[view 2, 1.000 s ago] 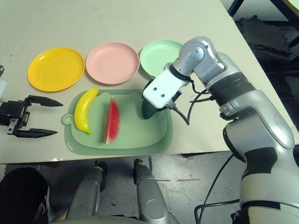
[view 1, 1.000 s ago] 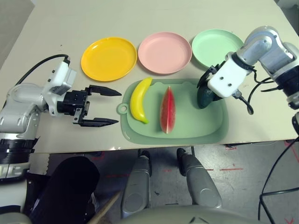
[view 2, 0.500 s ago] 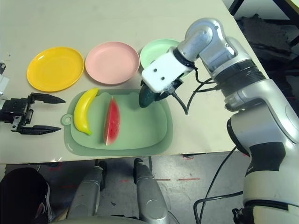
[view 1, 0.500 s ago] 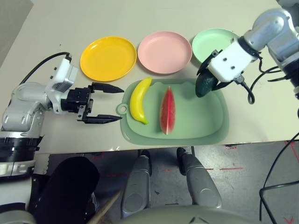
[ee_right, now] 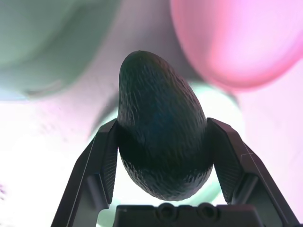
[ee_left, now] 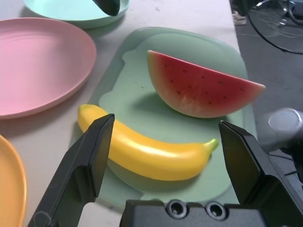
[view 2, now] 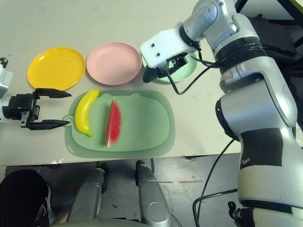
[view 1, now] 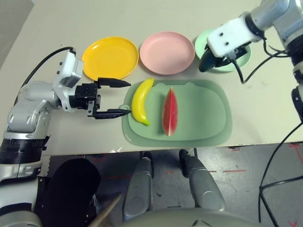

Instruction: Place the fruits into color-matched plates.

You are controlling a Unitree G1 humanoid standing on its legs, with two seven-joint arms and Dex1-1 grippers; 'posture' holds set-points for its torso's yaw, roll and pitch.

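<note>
Left eye view: the mint plate (view 1: 243, 57) is partly covered by the right tool (view 1: 227, 52) and the avocado (view 1: 207, 62), itself partly hidden behind the white wrist housing (view 1: 229, 37). Right eye view: the left arm (view 2: 4, 85) is cut off by the edge. Left wrist view: pink plate (ee_left: 42, 66) and yellow plate (ee_left: 9, 184), cropped. Right wrist view: cutting board (ee_right: 52, 42), blurred and cropped.

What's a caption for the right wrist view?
Dark green bumpy toy avocado gripped between two black fingers, above the round mint green plastic plate.
</note>
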